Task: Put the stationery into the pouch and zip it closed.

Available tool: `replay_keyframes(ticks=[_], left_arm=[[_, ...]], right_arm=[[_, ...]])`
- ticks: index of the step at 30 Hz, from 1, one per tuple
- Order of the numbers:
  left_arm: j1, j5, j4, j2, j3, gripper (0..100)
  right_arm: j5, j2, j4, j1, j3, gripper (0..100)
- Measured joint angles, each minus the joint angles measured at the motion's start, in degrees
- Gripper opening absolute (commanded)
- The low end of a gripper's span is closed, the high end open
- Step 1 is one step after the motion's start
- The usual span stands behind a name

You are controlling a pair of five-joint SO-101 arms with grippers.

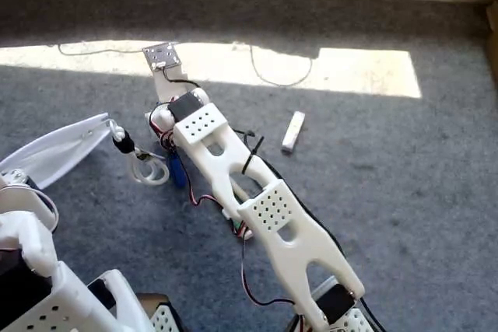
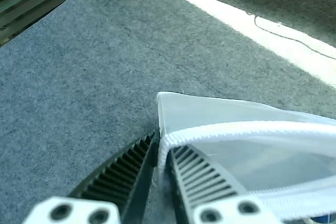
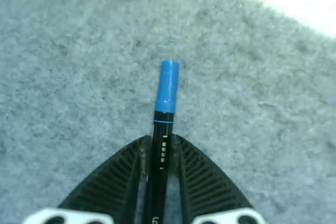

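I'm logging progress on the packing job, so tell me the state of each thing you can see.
Pouch: unzipped, edge clamped in the left jaws.
Pen: blue cap on, clamped in the right jaws, outside the pouch.
White stick: lying loose on the carpet.
Left jaws: shut on the pouch.
Right jaws: shut on the pen.

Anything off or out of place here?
Nothing damaged. Left gripper pinches the pouch rim, right gripper holds the blue-capped pen. One white stick lies loose on the carpet, apart from the pouch.
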Motion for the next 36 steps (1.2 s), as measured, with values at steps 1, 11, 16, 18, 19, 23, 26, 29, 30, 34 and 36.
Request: replay_keyframes(ticks=[1, 11, 16, 18, 19, 23, 26, 29, 30, 34, 36], left_arm=[[0.00, 0.00, 0.00, 0.00, 0.00, 1], [0.00, 0.00, 0.00, 0.00, 0.00, 1], [0.00, 0.00, 0.00, 0.00, 0.00, 1], [1.05, 0.00, 0.00, 0.00, 0.00, 1], [2.02, 0.00, 0.00, 0.00, 0.00, 1], [6.07, 0.00, 0.00, 0.00, 0.00, 1], [8.26, 0.00, 0.00, 0.00, -0.18, 1], [10.11, 0.00, 0.00, 0.00, -1.93, 1], [10.90, 0.00, 0.00, 0.00, -2.37, 1], [13.98, 1.05, 0.00, 0.00, -2.64, 1], [15.12, 1.23, 0.00, 0.00, -2.64, 1]], right_arm=[[0.00, 0.00, 1.32, 0.00, -0.26, 0.5], [0.26, 0.00, 14.59, 0.00, -8.88, 0.5], [0.26, 0.00, 21.71, 0.00, -17.32, 0.5], [0.26, 0.00, 24.79, 0.00, -20.31, 0.5], [0.26, 0.00, 26.11, 0.00, -21.89, 0.5], [0.26, 0.00, 28.92, 0.62, -24.53, 0.5], [0.35, 0.00, 29.27, 3.34, -24.79, 0.5], [0.35, 0.00, 29.36, 6.24, -24.79, 0.5], [0.35, 0.00, 29.36, 7.03, -24.79, 0.5], [0.35, -1.32, 29.36, 9.41, -24.79, 0.5], [0.35, -2.99, 29.36, 10.46, -24.79, 0.5]])
